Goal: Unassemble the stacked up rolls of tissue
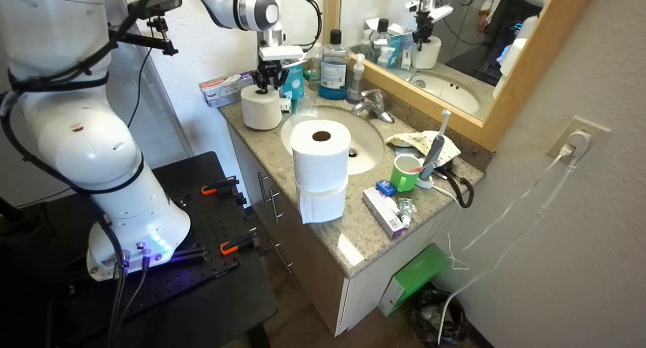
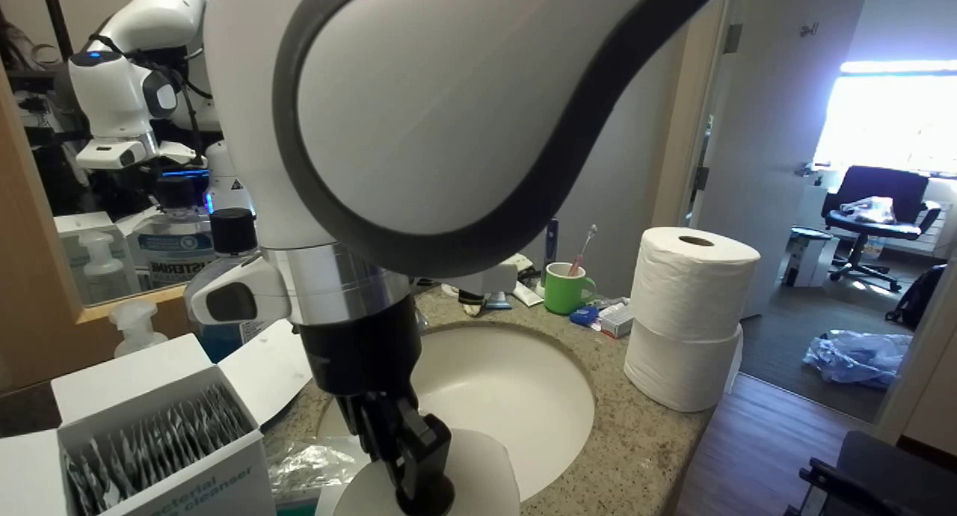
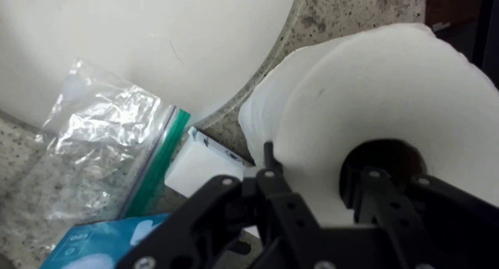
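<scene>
Plainly white, two rolls of tissue stand stacked, dark-cored on top.

Tissue rolls plain white; hand black; countertop speckled beige; mug green.

Tool at top of TP roll; 2-roll stack on ctr nr sink.

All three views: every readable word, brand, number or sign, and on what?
"LISTERINE", reversed: bottle's mirror reflection.
"acterial", "e cleanser", cut off by the frame: open white box.
Apparently "120": teal box.
Triangle sign: arm's mirror reflection.
Probably "Colgate": long corner box.
Too small or blurred: mouthwash bottle, small white box, carton by the green cup.
</scene>
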